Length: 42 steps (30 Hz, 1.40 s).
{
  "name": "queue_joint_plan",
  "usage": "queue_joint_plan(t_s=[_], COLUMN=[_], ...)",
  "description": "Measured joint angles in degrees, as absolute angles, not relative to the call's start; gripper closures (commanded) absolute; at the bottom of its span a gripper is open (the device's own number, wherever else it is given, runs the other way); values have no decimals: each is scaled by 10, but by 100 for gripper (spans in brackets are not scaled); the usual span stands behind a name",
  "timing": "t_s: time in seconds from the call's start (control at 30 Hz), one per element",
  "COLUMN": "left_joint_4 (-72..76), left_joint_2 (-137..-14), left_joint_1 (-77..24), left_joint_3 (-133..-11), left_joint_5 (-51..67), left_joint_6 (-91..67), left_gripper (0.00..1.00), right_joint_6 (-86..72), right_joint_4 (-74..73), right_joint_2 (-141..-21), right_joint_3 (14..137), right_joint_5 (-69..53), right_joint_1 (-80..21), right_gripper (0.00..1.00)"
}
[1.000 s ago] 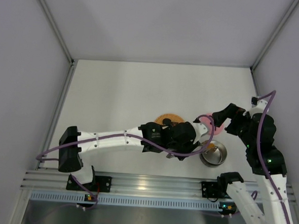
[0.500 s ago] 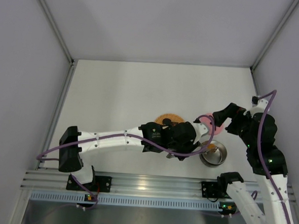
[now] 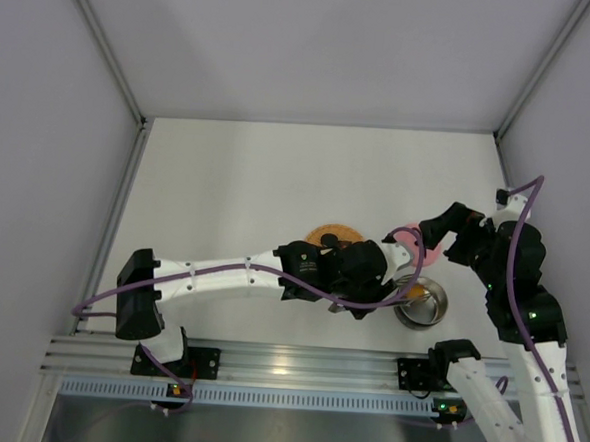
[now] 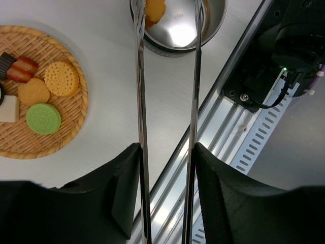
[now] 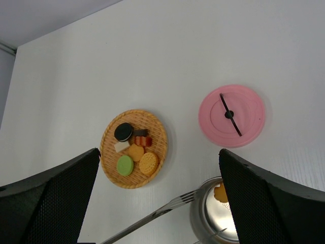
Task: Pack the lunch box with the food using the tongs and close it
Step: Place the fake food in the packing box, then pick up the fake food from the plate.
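My left gripper (image 4: 166, 152) is partly open on the tongs (image 4: 140, 101). The two slim silver arms run between its fingers (image 4: 208, 193) and stand apart. Their tips reach over the lunch box (image 4: 218, 15), a shiny steel bowl with one orange piece of food (image 4: 155, 9) inside. Several more pieces of food, among them a green one (image 4: 43, 118), a yellow one (image 4: 61, 79) and a reddish one (image 4: 23, 69), lie on the woven mat (image 4: 30, 147). The pink lid (image 5: 232, 116) lies flat beyond the bowl (image 5: 218, 218). My right gripper (image 5: 158, 152) hangs wide open high above, holding nothing.
The woven mat (image 3: 332, 233) sits left of the pink lid (image 3: 421, 244) and the bowl (image 3: 422, 301). The aluminium rail (image 4: 244, 101) at the table's near edge runs just beside the bowl. Grey walls enclose the table on three sides.
The tongs' arms have spread a little in the left gripper. Neither arm has visibly shifted in the top view.
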<state>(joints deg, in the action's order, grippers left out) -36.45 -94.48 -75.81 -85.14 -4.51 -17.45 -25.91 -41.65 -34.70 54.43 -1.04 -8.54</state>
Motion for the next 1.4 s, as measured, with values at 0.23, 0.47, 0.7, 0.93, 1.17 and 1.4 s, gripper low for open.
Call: queue_joint_plan(t_s=[0.23,0.47,0.7,0.93,1.17,1.4], left_joint_4=[-364,-373,-382,-401,-403,-403], left_joint_2=[-942,-889,-831,-832,-862,-881], left_joint_1=[-758,-758,-716,-650,-648,-645], left_joint_3=[-850,-834,-801,-747,-744,-744], left_joint_5=[-59,-147,-200,-204,-193,-182], left_joint_6=[-174,-181,-224,-253,-256,-267], left_gripper=[48,47,48,49,49,50], right_joint_6=[-259,-259,-260,-260,-259,-259], right_joint_4=[-416,-416,-416,-416,-416,-416], right_joint_2=[-347,-346,-346,-345,-345,-345], right_joint_3=[544,544,544,544,544,543], right_joint_5=[-10,-10,-10,-10,-10,-9], right_joint_1=[-85,-85,-85,-85,-85,-85], right_gripper=[1,1,0,0,0,0])
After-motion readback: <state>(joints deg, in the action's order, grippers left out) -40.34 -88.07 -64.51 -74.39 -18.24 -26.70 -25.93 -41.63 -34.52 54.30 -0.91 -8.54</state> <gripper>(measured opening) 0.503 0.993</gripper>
